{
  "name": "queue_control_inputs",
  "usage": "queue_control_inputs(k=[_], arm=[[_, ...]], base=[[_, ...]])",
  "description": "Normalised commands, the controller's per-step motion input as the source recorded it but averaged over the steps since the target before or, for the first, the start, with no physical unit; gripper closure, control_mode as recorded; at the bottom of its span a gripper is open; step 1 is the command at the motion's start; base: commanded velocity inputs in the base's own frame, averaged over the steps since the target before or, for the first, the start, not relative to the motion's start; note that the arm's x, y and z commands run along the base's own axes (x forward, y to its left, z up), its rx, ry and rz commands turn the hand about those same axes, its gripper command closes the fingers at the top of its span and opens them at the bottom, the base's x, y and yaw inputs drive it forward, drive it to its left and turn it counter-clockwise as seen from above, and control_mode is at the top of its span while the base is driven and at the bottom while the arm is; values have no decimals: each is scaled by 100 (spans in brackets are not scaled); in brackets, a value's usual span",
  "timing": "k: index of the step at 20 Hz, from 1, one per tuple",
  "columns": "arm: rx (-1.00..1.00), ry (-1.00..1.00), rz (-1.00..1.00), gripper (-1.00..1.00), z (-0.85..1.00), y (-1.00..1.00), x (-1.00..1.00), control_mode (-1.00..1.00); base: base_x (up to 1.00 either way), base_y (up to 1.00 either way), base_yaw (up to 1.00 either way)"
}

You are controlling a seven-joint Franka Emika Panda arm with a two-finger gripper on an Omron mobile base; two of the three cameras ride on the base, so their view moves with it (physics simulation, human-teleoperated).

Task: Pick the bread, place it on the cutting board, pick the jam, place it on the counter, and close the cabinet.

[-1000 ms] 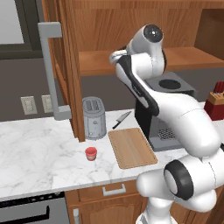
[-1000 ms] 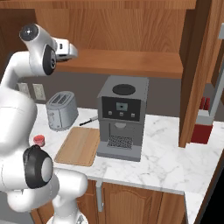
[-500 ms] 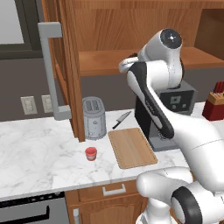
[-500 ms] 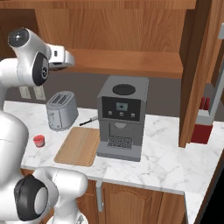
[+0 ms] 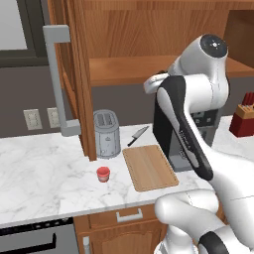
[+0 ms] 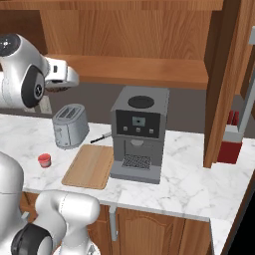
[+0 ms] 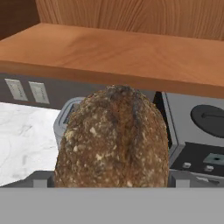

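One bread (image 7: 114, 140) loaf sits clamped between the fingers (image 7: 43, 178), bulging right up close in the hand view, high in front of the cabinet (image 5: 79, 74) shelf. Left to right along the counter (image 5: 39, 173): jam (image 5: 103, 173), toaster (image 5: 107, 133), cutting board (image 5: 150, 167), coffee machine (image 6: 138, 134). The arm is raised, elbow bent, hand held level in front of the shelf.

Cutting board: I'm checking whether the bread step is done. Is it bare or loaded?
Bare. The cutting board carries nothing; the bread sits in the gripper, up by the cabinet shelf.
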Motion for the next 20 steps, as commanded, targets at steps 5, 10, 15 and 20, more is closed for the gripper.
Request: queue_control_inputs(k=[5, 10, 15, 20], arm=[[0, 12, 0, 100, -2, 0, -54, -100], [0, 12, 0, 100, -6, 0, -40, -100], [0, 10, 0, 100, -17, 0, -26, -100], [0, 4, 0, 100, -26, -1, -14, -100]], base=[[0, 0, 0], [0, 0, 0], [0, 0, 0], [0, 0, 0]])
